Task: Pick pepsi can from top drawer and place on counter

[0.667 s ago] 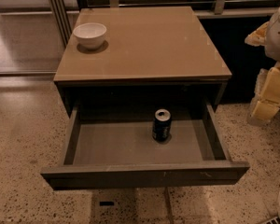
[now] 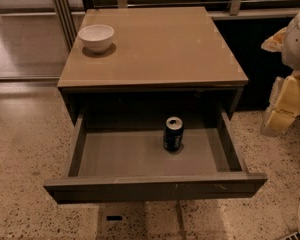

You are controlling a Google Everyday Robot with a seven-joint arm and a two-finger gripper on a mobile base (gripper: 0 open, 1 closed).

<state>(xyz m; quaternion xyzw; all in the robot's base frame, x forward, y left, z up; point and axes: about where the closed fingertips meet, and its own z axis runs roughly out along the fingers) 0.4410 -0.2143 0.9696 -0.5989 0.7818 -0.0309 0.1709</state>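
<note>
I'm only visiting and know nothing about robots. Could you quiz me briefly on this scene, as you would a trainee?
1. True or false: the can stands upright in the open drawer.
2. What sits on the counter? A) a bowl B) a plate C) a bottle
3. Fill in: the gripper hangs at the picture's ___ edge, beside the cabinet, far from the can.
Key: 1 true; 2 A; 3 right.

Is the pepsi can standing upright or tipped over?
Upright: the pepsi can stands in the top drawer, silver top up. The gripper hangs at the right edge, outside the drawer.
</note>
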